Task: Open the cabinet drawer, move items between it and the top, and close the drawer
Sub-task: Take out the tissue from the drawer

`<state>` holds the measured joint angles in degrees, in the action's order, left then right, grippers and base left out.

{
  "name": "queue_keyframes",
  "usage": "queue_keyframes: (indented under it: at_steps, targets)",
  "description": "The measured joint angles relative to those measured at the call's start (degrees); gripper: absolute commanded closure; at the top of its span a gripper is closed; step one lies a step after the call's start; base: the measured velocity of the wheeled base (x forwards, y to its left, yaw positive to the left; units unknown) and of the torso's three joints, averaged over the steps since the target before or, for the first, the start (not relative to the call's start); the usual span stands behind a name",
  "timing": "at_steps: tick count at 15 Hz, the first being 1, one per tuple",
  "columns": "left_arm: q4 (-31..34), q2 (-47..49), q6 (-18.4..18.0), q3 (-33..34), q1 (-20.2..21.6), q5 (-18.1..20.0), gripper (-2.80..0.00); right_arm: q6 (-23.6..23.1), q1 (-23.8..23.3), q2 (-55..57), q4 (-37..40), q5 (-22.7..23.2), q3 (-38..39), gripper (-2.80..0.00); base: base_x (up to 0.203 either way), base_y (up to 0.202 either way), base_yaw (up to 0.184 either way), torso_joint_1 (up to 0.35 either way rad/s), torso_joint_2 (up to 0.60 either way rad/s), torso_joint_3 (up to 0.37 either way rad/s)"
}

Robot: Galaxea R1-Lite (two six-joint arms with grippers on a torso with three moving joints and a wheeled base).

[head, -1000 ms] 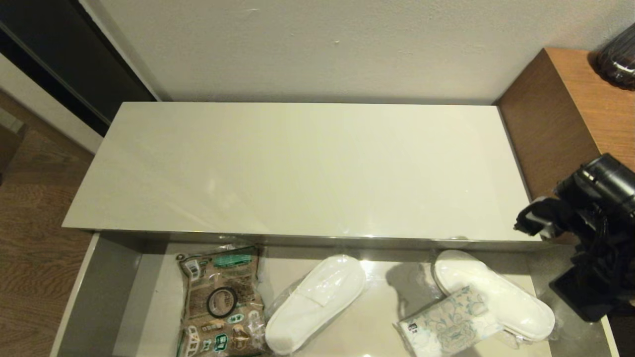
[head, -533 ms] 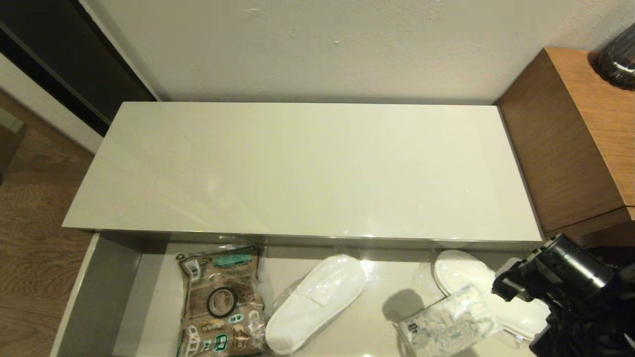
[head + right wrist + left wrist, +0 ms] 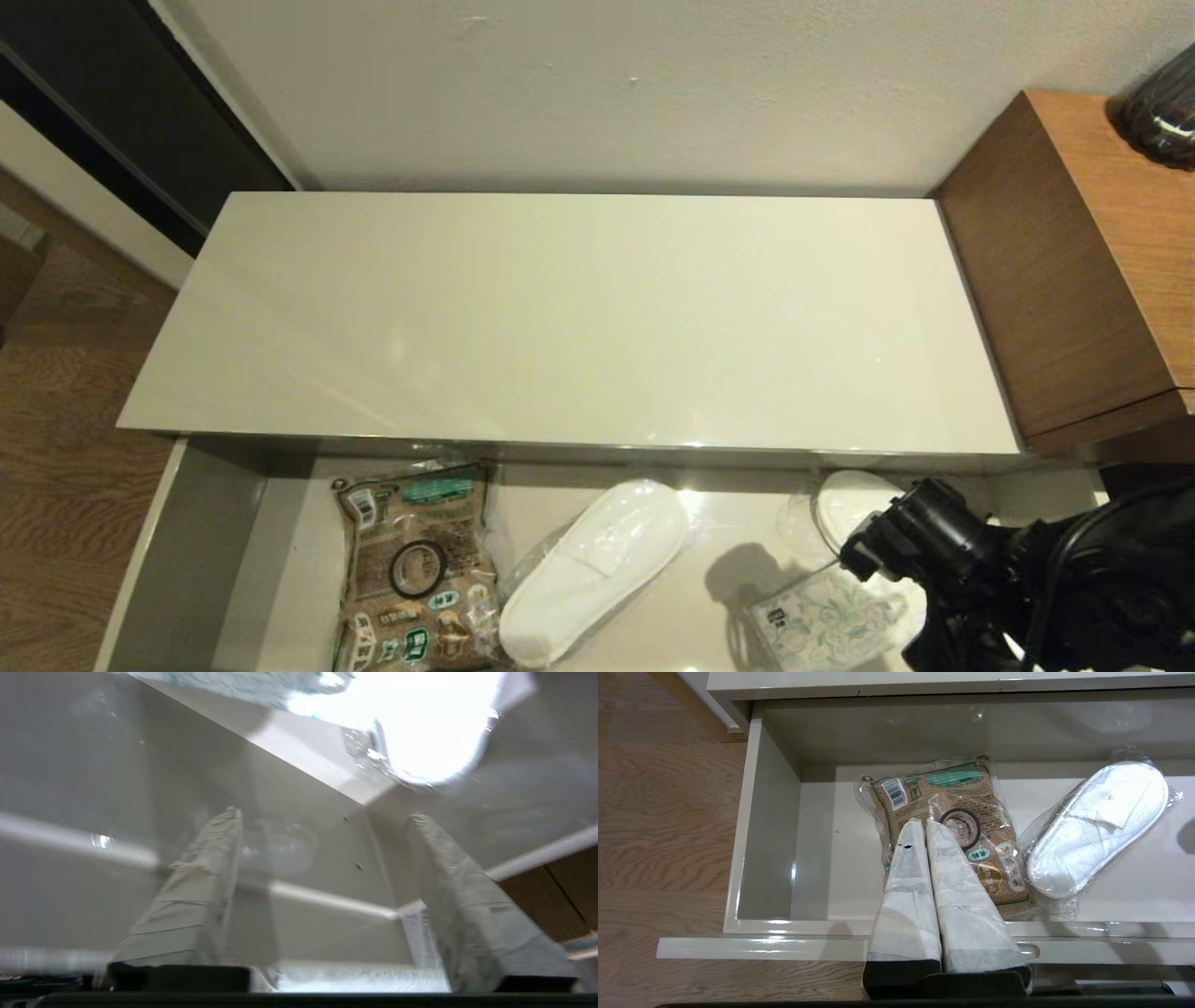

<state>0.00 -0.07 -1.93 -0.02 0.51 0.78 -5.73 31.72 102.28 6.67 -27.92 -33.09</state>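
The cabinet drawer [image 3: 187,541] stands pulled out below the glossy cream top [image 3: 579,317], which is bare. In the drawer lie a wrapped white slipper [image 3: 597,569], a second slipper [image 3: 854,504] at the right and a patterned tissue pack [image 3: 822,621] leaning on it. My right arm [image 3: 943,560] reaches low over that slipper and pack. Its gripper [image 3: 324,814] is open and empty, with the pack [image 3: 243,683] and slipper [image 3: 420,728] just ahead of it. My left gripper [image 3: 924,823] is shut and empty, above the drawer's front edge [image 3: 784,947].
A brown printed bag with a black ring [image 3: 415,569] lies in the drawer's left half, under the left fingers [image 3: 908,858]. A taller brown wooden unit [image 3: 1092,261] stands at the right with a dark glass object [image 3: 1162,103] on it. Wood floor lies to the left.
My right arm has swung from beside the wooden unit down and left into the drawer, and now covers part of the right slipper. The items and left arm have not moved.
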Motion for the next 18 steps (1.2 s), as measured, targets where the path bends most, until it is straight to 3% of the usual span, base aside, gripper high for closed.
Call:
queue_keyframes:
  at_steps: [4,11,18]
  targets:
    - [0.00,0.00,0.00,0.00,0.00,-0.01,0.00,0.63,0.06,8.49,-13.30,-0.71,2.48,-2.80,0.000,0.000,0.000,0.000,0.00,0.000]
    - [0.00,0.00,0.02,-0.02,0.01,-0.01,0.00,0.78,-1.05,15.09,-27.87,-4.24,7.28,-2.80,0.000,0.000,0.000,0.000,0.00,0.000]
    - [0.01,0.00,0.02,0.00,0.00,-0.03,0.00,-0.45,-3.37,25.75,-45.62,-4.76,9.17,-2.80,0.000,0.000,0.000,0.000,0.00,0.000]
